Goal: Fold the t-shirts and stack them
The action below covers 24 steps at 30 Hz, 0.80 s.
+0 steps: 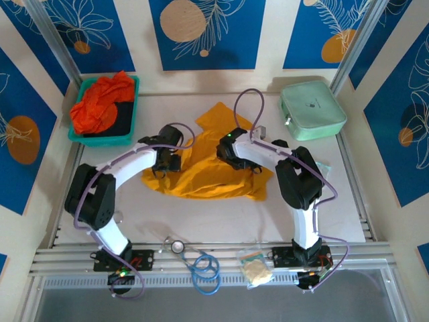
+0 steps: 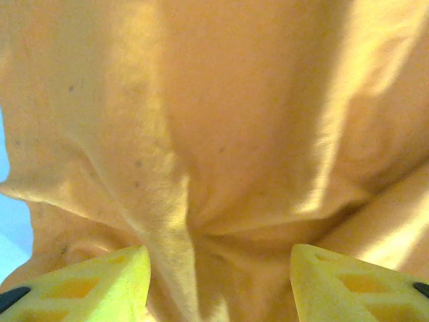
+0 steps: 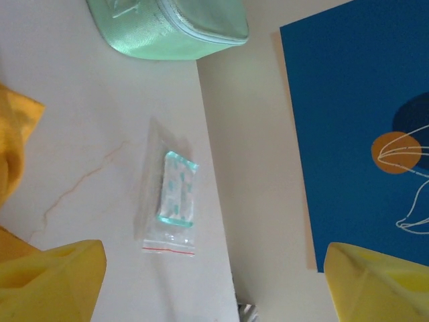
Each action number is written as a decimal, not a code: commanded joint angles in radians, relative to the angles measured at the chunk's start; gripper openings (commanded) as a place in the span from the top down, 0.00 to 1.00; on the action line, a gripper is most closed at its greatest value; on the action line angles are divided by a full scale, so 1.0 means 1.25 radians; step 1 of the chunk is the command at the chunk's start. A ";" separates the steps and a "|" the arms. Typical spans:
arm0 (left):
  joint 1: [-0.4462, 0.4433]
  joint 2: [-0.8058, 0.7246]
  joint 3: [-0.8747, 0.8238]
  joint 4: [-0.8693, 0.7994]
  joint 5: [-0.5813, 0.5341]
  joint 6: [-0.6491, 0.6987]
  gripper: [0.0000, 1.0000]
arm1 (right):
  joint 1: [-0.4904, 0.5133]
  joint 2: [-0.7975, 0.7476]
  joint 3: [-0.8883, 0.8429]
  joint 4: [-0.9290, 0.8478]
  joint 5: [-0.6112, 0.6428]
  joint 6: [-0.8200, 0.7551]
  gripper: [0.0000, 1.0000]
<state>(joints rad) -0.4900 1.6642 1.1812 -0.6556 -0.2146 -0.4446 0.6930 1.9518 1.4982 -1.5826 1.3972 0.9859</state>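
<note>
The yellow shirt (image 1: 208, 171) is lying bunched up in the middle of the tabletop. The red shirts (image 1: 100, 104) are sitting in the tray (image 1: 131, 137) at its far left corner. The left gripper (image 2: 218, 253) and right gripper (image 3: 214, 248) are hanging spread, pinching nothing. I think grabbing the edges, then pulling flat, is going to work best.

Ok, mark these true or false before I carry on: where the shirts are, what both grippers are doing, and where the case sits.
1. The mustard-yellow t-shirt lies loose on the table. True.
2. The red-orange t-shirts are stacked on the yellow one. False: they are bunched in the teal tray, far left.
3. The right gripper is shut on cloth. False: its jaws stand wide apart with nothing between them.
4. The left gripper is open, with yellow cloth right before it. True.
5. The mint-green case sits at the far right. True.
</note>
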 commanded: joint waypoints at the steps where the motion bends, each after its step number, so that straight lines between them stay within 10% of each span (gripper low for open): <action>1: -0.015 -0.026 0.041 -0.063 -0.011 0.012 0.42 | -0.005 -0.093 -0.014 0.074 -0.043 -0.151 0.14; 4: -0.017 -0.037 0.054 -0.069 -0.013 0.015 0.42 | -0.044 -0.288 -0.149 0.474 -0.334 -0.439 0.18; 7: -0.018 -0.050 0.057 -0.073 -0.018 0.015 0.42 | -0.142 -0.433 -0.216 0.604 -0.606 -0.432 0.21; 17: -0.022 0.027 0.176 -0.021 0.068 0.072 0.35 | -0.238 -0.445 -0.237 0.625 -0.885 -0.377 0.20; 24: -0.058 0.314 0.528 -0.002 0.202 0.154 0.33 | -0.257 -0.452 -0.373 0.653 -0.969 -0.241 0.29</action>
<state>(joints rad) -0.5304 1.9251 1.7004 -0.6708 -0.0704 -0.3279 0.3721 1.3914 1.0874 -0.7776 0.2920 0.5919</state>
